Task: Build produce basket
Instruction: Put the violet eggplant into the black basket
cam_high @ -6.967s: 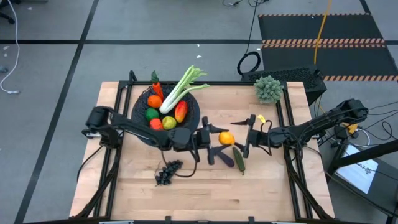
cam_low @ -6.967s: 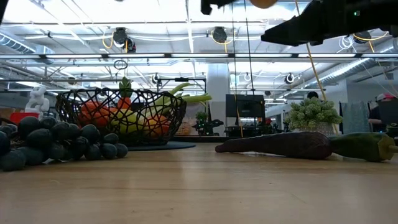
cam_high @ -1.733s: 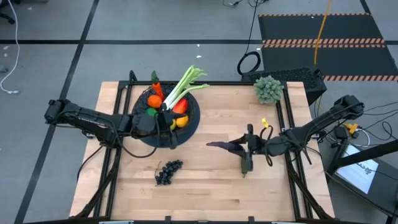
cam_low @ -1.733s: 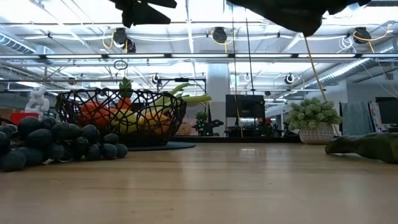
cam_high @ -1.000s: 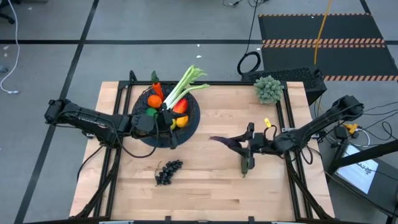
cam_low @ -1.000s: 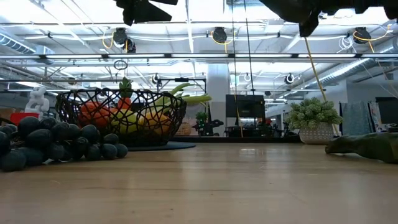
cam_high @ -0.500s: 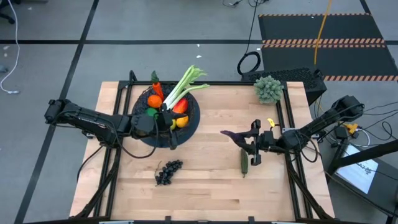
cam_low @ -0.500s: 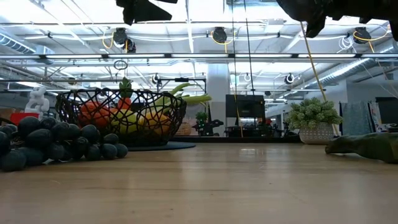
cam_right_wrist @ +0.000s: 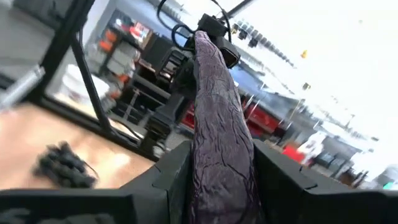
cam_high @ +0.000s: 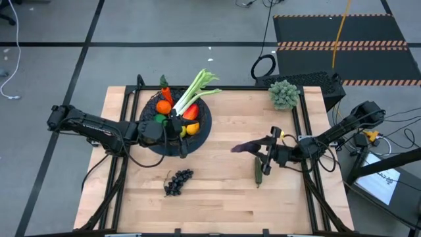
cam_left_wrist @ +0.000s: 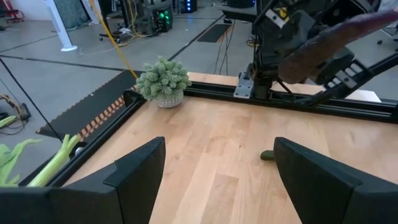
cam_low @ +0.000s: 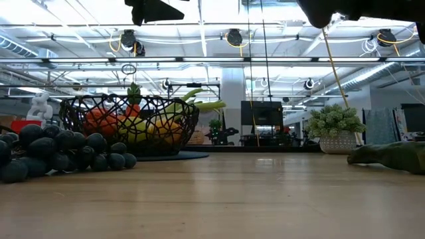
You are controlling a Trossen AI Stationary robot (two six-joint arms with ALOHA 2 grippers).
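The black wire basket stands at the table's far left and holds oranges, a carrot, a mango and the long pale-green stalk. My left gripper hovers over the basket's near side, open and empty. My right gripper is right of centre, above the table, shut on the purple eggplant. The green cucumber lies flat on the table just near of it. The dark grapes lie on the table near of the basket. My right gripper pinches the eggplant between its two fingers at the end toward the table's right. The fingers come about level from the table's right and lie along the eggplant. Its free end sticks out toward the table's left, clear of the table.
A grey-green frilly clump stands in a pot at the far right corner. Black rails run along the table's edges. Bare wood lies between the basket and the right gripper and along the near edge.
My right gripper has gone up with the eggplant and a little toward the table's right edge; it has closed on the eggplant and lifted it clear of the table. The cucumber stays where it lay.
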